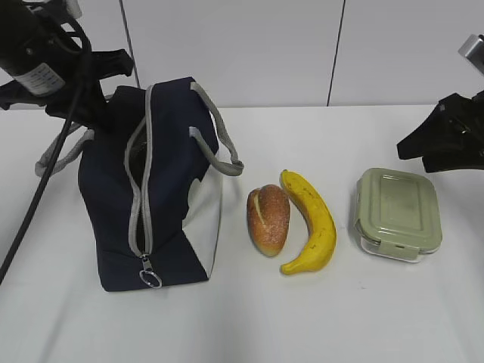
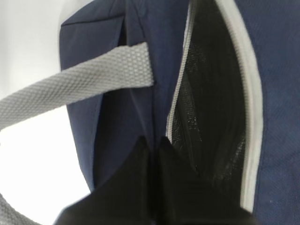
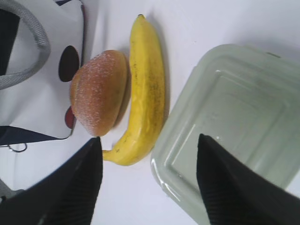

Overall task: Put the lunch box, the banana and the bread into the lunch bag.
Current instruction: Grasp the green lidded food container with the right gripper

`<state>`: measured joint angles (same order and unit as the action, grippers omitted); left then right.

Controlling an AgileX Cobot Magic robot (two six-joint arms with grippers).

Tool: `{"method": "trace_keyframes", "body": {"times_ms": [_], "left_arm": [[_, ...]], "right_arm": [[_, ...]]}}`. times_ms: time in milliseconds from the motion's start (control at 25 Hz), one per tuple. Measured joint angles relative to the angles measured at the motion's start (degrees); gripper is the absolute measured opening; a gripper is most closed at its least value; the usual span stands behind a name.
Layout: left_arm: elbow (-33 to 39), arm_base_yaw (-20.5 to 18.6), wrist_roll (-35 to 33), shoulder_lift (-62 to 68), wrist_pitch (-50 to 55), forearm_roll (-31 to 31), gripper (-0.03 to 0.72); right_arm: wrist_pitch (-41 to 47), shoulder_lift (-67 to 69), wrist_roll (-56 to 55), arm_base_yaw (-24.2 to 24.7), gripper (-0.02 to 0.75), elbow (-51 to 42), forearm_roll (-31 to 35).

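The navy lunch bag (image 1: 170, 189) stands at the left, its grey zipper open along the top. My left gripper (image 2: 153, 139) is at the bag's far end, its jaws pressed together on the fabric edge beside the opening (image 2: 206, 93). The bread (image 1: 268, 219), the banana (image 1: 311, 223) and the green-lidded lunch box (image 1: 398, 214) lie in a row to the right of the bag. My right gripper (image 3: 149, 138) is open and empty. It hovers near the lunch box (image 3: 234, 122), with one finger (image 3: 225, 178) above the lid.
A grey strap handle (image 2: 70, 89) hangs off the bag's left side. Another handle (image 1: 223, 147) drapes toward the bread. The zipper's ring pull (image 1: 150, 278) hangs at the bag's near end. The white table (image 1: 302, 318) runs to a wall behind.
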<state>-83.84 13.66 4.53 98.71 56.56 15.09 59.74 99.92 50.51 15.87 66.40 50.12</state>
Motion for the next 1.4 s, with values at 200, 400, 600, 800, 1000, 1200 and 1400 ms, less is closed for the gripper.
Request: {"method": "trace_keyframes", "body": {"times_ms": [200, 400, 600, 800, 1000, 1200, 1400], "left_arm": [[0.0, 0.0, 0.0, -1.48, 0.8, -0.72, 0.001], [0.0, 0.0, -0.2, -3.25, 1.32, -2.53, 0.001], [0.0, 0.0, -0.2, -3.42, 2.02, -2.9, 0.001], [0.0, 0.0, -0.2, -3.46, 2.05, -2.95, 0.001], [0.0, 0.0, -0.2, -3.46, 2.05, -2.99, 0.001], [0.0, 0.0, -0.2, -3.46, 2.05, -2.99, 0.001], [0.0, 0.0, -0.2, -3.46, 2.05, -2.99, 0.001]], "right_arm": [[-2.26, 0.0, -5.29, 0.0, 0.51, 0.0, -5.44], [-2.2, 0.0, -10.88, 0.1, 0.515, 0.0, -10.09], [-1.87, 0.0, -15.73, 0.9, 0.517, 0.0, -13.66], [-1.76, 0.09, -18.56, 4.11, 0.522, 0.0, -14.58], [-0.51, 3.8, -19.28, 5.56, 0.533, 0.13, -14.18], [2.34, 9.52, -13.99, 5.68, 0.534, 0.13, -7.32], [2.97, 11.99, -12.46, 6.76, 0.618, 0.17, -4.91]]}}
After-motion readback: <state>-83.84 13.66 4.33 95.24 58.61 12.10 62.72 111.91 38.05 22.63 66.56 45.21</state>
